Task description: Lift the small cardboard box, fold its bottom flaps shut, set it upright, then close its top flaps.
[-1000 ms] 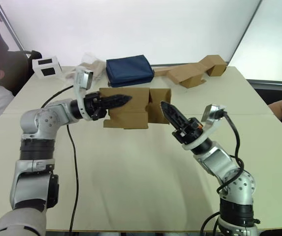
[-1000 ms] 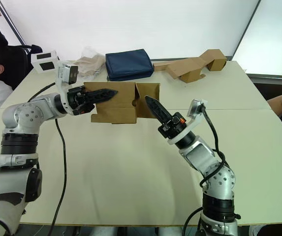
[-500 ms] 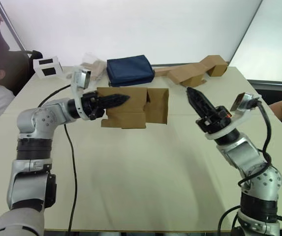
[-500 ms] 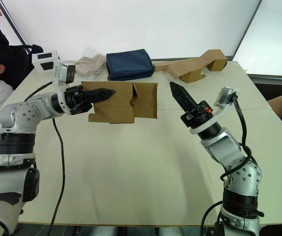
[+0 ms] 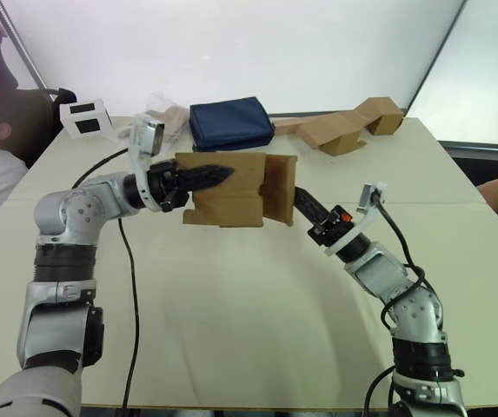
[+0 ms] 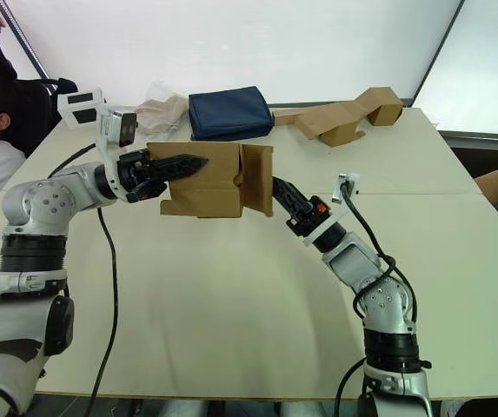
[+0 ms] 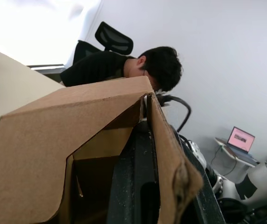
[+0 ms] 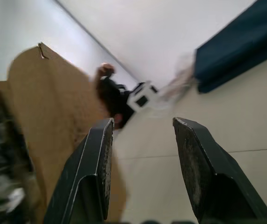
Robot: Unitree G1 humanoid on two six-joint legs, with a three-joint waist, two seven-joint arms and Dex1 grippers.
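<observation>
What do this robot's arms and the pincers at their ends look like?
Both arms are silver-grey metal with bulky rounded joints and black bands, and loose black cables run alongside. The left end effector and the right end effector each have two black tapered fingers on a white wrist collar, with a small boxy camera. The right has an orange-red mark.

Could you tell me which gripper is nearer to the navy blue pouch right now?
Left. The left gripper holds the small cardboard box just in front of the navy blue pouch; the right gripper sits farther forward, right of the box.

box [image 5: 231, 187]: matt brown cardboard | pouch [image 5: 229, 123]: navy cloth | table [image 5: 231, 304]: smooth matt
</observation>
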